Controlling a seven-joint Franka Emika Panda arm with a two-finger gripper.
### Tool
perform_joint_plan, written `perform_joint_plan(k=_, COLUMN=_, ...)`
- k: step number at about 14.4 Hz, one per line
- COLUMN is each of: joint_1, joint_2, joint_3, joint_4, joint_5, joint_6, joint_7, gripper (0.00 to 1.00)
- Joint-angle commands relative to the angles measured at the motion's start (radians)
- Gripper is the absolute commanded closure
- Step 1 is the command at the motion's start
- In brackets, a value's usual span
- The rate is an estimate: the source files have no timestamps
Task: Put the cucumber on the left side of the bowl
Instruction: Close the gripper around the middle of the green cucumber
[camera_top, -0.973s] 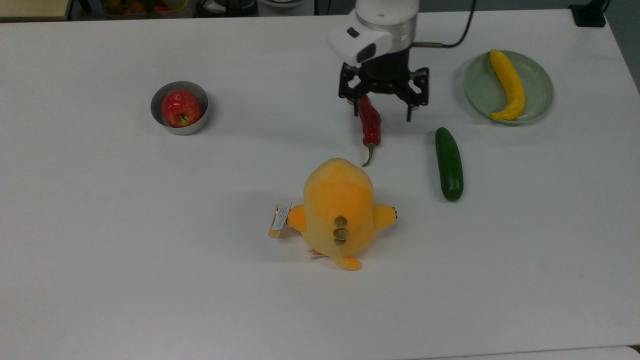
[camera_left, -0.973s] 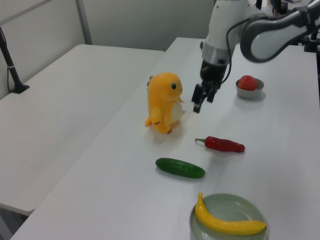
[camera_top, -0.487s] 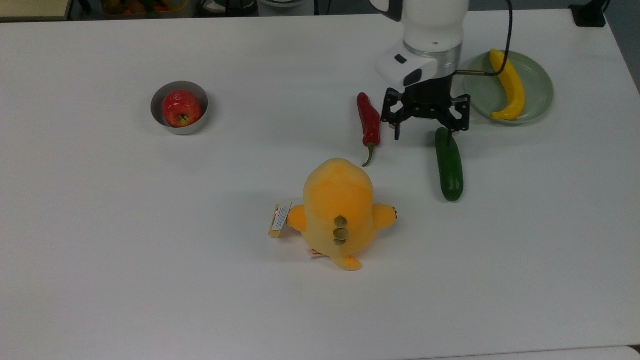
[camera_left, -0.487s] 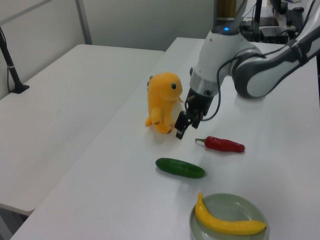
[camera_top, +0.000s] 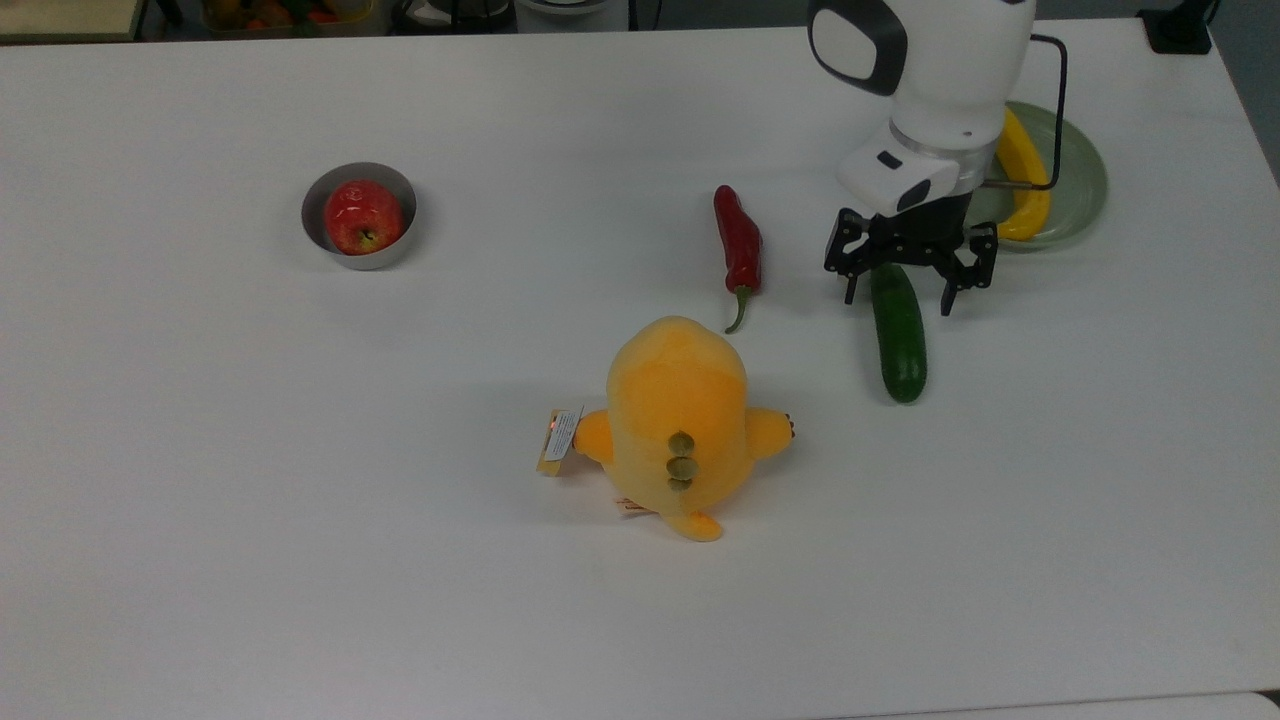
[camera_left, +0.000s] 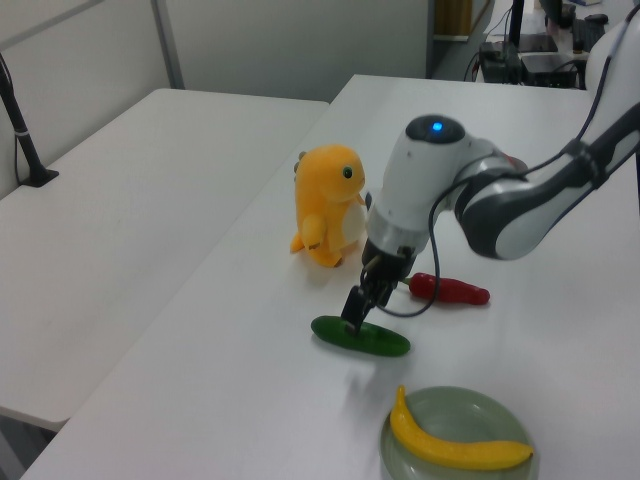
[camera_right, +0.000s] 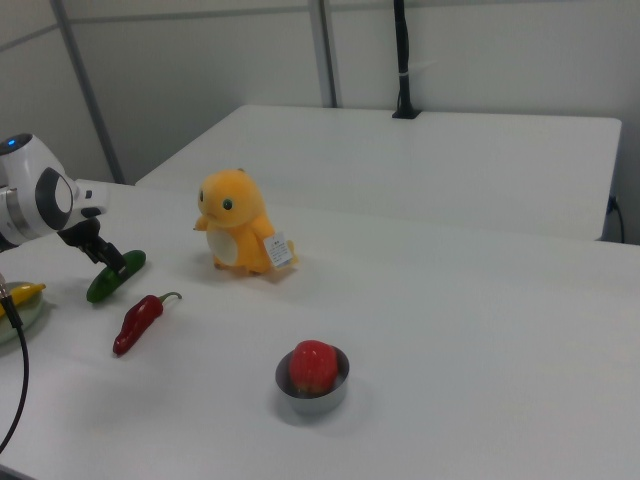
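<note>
The dark green cucumber (camera_top: 899, 340) lies straight on the white table, right of the red chili in the top view; it also shows as cucumber (camera_left: 362, 337) and cucumber (camera_right: 114, 278). My gripper (camera_top: 898, 300) is open over the cucumber's far end, one finger on each side, with nothing held. In the left view my gripper (camera_left: 354, 312) hangs just above the cucumber's left part. The grey metal bowl (camera_top: 308, 216) sits far off at the top view's left with a red apple (camera_top: 362, 216) in it; the bowl (camera_right: 312, 402) is nearest in the right view.
A red chili (camera_top: 739, 245) lies beside the cucumber. An orange plush toy (camera_top: 679, 420) stands in the table's middle. A pale green plate (camera_top: 1080, 175) with a yellow curved fruit (camera_top: 1030, 190) sits behind the arm at the top view's right.
The arm has swung from over the chili to the top view's right and nearer, and come down over the cucumber's end. The gripper stays open; no object has moved.
</note>
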Motion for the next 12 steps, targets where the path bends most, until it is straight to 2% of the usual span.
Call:
perform_joint_plan(k=1, joint_1=0.019, joint_2=0.072, joint_3=-0.009, joint_4=0.063, joint_5=-0.046, joint_6=0.041, joint_7=0.046, gripper=0.0)
perform_joint_plan(k=2, joint_1=0.02, joint_2=0.078, joint_3=-0.009, joint_4=0.063, joint_5=-0.061, joint_6=0.041, joint_7=0.049, gripper=0.1)
perform_joint_plan(k=3, joint_1=0.021, joint_2=0.079, joint_3=-0.009, joint_4=0.063, joint_5=-0.088, joint_6=0.041, joint_7=0.067, gripper=0.54)
perform_joint_plan(k=4, joint_1=0.019, joint_2=0.079, joint_3=-0.009, joint_4=0.063, joint_5=-0.104, joint_6=0.041, joint_7=0.078, gripper=0.76)
perform_joint_plan(k=5, joint_1=0.017, joint_2=0.079, joint_3=-0.009, joint_4=0.063, joint_5=-0.114, joint_6=0.041, joint_7=0.084, gripper=0.85)
perform_joint_plan(k=12, joint_1=0.013, joint_2=0.058, joint_3=-0.009, joint_4=0.063, joint_5=-0.118, joint_6=0.041, joint_7=0.086, gripper=0.85)
